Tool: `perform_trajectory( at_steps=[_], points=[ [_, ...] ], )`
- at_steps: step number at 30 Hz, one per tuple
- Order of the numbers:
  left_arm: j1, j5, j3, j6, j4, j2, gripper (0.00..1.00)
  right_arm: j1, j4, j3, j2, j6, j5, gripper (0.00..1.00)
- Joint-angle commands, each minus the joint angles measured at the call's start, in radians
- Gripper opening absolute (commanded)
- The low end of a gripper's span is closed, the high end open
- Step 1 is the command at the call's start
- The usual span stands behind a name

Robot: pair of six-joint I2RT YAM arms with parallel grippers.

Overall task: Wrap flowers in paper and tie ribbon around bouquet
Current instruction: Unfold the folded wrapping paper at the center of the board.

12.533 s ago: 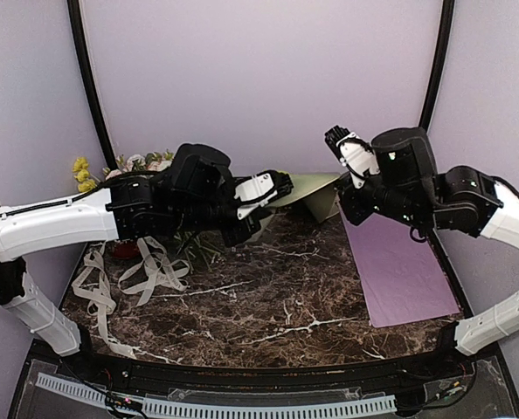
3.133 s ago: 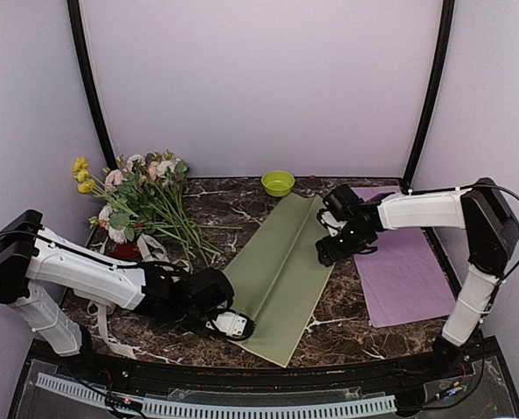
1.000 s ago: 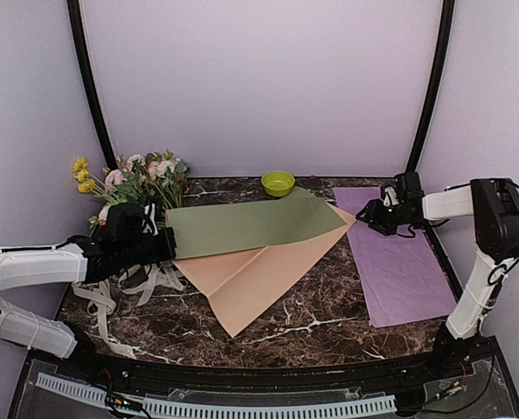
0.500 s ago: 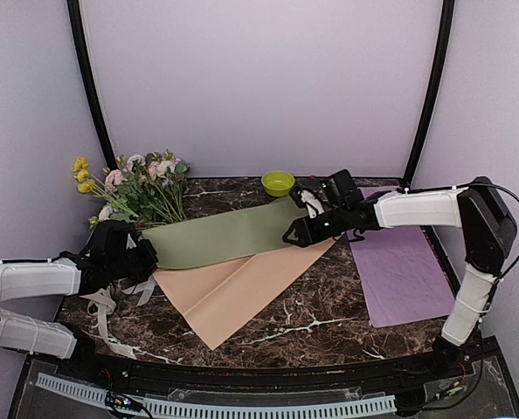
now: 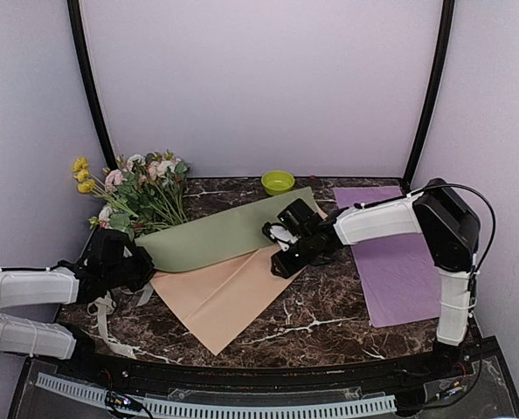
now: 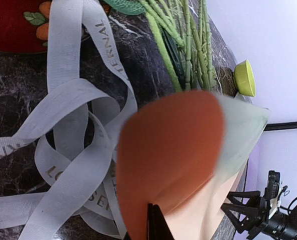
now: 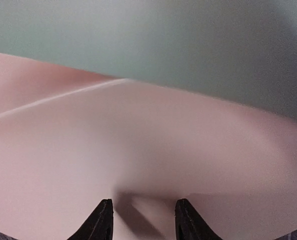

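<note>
The left gripper (image 5: 141, 264) sits at the lower left of the top view, mostly masked by its own black wrist. In the left wrist view its fingers are pressed together on the near corner of the paper (image 5: 198, 246). That corner bulges toward the lens and blurs into an orange patch.

Just beside it, the ribbon (image 6: 73, 100) lies in loose loops on the marble table (image 5: 329, 319). We can read its lettering only in fragments. A red object (image 6: 11, 22) is cut off by the upper left corner of that view, and we cannot identify it.

The flowers (image 5: 146, 194) lie at the upper left of the table, stems pointing toward the paper. The raised sheet hides the stem ends.

The paper consists of a sage-green sheet (image 5: 229, 234) lying on a peach sheet (image 5: 220, 297), and the green one covers the peach one's far part. A lime bowl (image 5: 278, 182) stands behind both sheets at the upper centre.

The right gripper (image 5: 281, 253) sits over the right part of the paper, where green meets peach. The right wrist view shows only its two fingertips (image 7: 102, 220), at the bottom edge. They stand apart over the peach surface, and we cannot tell whether they touch it.

A purple sheet (image 5: 404, 271) lies flat at the right, with the right arm crossing its far corner.
</note>
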Motion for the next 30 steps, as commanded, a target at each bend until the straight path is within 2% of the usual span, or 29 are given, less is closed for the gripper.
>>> perform_trajectory(
  at_steps=[1, 3, 5, 7, 10, 13, 15, 19, 23, 27, 30],
  points=[
    [0.011, -0.06, -0.003, -0.008, -0.034, 0.017, 0.12, -0.003, -0.123, -0.056, 0.014, 0.001, 0.155, 0.42],
    [0.012, -0.093, 0.012, 0.001, -0.075, 0.032, 0.34, -0.001, -0.139, -0.078, 0.013, 0.0, 0.174, 0.41],
    [0.012, -0.119, 0.035, 0.048, -0.098, 0.04, 0.49, -0.001, -0.146, -0.096, 0.001, 0.002, 0.188, 0.4],
    [0.012, -0.139, 0.071, 0.121, -0.121, 0.051, 0.59, -0.003, -0.146, -0.112, -0.017, 0.003, 0.195, 0.4],
    [0.013, -0.163, 0.134, 0.218, -0.167, 0.093, 0.69, -0.003, -0.148, -0.127, -0.029, 0.003, 0.197, 0.4],
    [0.015, -0.147, 0.17, 0.304, -0.143, 0.134, 0.74, -0.003, -0.159, -0.129, -0.04, 0.0, 0.203, 0.4],
    [0.015, -0.094, 0.19, 0.413, -0.086, 0.153, 0.74, -0.002, -0.156, -0.165, -0.053, -0.001, 0.202, 0.39],
    [0.015, -0.008, 0.281, 0.662, -0.134, 0.188, 0.75, -0.014, -0.15, -0.193, -0.077, 0.002, 0.188, 0.39],
    [0.015, -0.053, 0.349, 0.759, -0.218, 0.192, 0.75, -0.035, -0.162, -0.193, -0.079, 0.008, 0.157, 0.39],
    [0.006, 0.084, 0.367, 0.872, -0.166, 0.18, 0.77, -0.053, -0.167, -0.203, -0.092, 0.008, 0.137, 0.39],
    [-0.035, 0.086, 0.407, 0.976, -0.214, 0.193, 0.78, -0.07, -0.173, -0.213, -0.106, 0.008, 0.126, 0.39]
  ],
)
